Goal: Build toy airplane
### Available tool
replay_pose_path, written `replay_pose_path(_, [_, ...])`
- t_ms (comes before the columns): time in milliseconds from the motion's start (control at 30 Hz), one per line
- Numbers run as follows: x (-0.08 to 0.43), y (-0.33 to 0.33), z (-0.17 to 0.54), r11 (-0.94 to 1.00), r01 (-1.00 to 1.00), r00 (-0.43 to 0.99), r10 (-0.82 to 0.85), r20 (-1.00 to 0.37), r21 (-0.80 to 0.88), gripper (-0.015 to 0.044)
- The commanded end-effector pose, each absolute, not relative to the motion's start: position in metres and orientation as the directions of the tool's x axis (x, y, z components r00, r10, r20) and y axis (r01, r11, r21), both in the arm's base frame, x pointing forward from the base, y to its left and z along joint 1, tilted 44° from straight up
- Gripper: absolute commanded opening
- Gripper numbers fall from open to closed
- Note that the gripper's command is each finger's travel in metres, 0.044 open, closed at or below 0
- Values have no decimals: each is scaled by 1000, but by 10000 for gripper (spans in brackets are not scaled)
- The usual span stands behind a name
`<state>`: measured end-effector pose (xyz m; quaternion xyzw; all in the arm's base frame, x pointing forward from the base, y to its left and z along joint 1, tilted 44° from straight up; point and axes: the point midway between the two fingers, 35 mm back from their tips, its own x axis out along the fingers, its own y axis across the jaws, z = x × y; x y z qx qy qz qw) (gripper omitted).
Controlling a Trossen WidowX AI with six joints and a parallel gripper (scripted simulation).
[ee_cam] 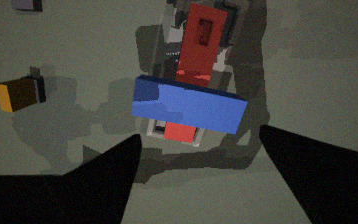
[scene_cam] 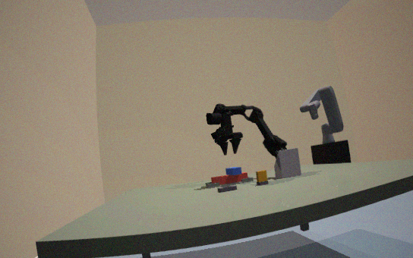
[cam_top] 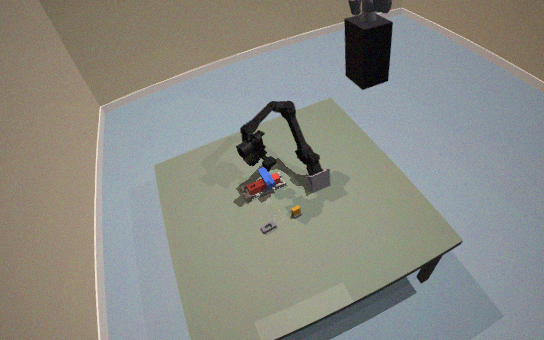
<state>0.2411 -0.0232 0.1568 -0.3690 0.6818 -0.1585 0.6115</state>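
The red fuselage [cam_top: 255,188] [scene_cam: 220,180] [ee_cam: 195,57] lies in the grey cradle [scene_cam: 212,185] [ee_cam: 197,144] and looks flat. The blue wing [cam_top: 266,177] [scene_cam: 233,171] [ee_cam: 190,106] lies crosswise on top of it and looks level; its tab is hidden. The fuselage's tail socket shows as an empty dark slot in the wrist view. The orange tail fin [cam_top: 296,211] [scene_cam: 261,177] [ee_cam: 17,94] stands upright in a small dark holder, apart from the cradle. My gripper [scene_cam: 230,154] [ee_cam: 200,135] is open and empty, above the wing and clear of it.
A small grey holder [cam_top: 264,230] [scene_cam: 227,189] [ee_cam: 27,4] with an opening lies on the table near the fin. The arm's grey base block [cam_top: 319,181] [scene_cam: 289,163] stands beyond the fin. Another arm on a black pedestal [cam_top: 367,52] [scene_cam: 331,152] stands in the background.
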Motion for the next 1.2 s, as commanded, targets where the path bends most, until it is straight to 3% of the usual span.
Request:
replay_pose_path(0, [241,-24,155,717,-71,14,-695,-719,-694,440])
replay_pose_path(333, [245,-13,147,721,-78,23,-689,-724,-688,440])
replay_pose_path(600, [247,77,73,747,-116,53,-653,-755,-654,440])
replay_pose_path(867, [187,156,-18,729,-75,15,-682,-731,-681,440])
replay_pose_path(1167, [184,145,-39,726,-72,14,-685,-728,-684,440])
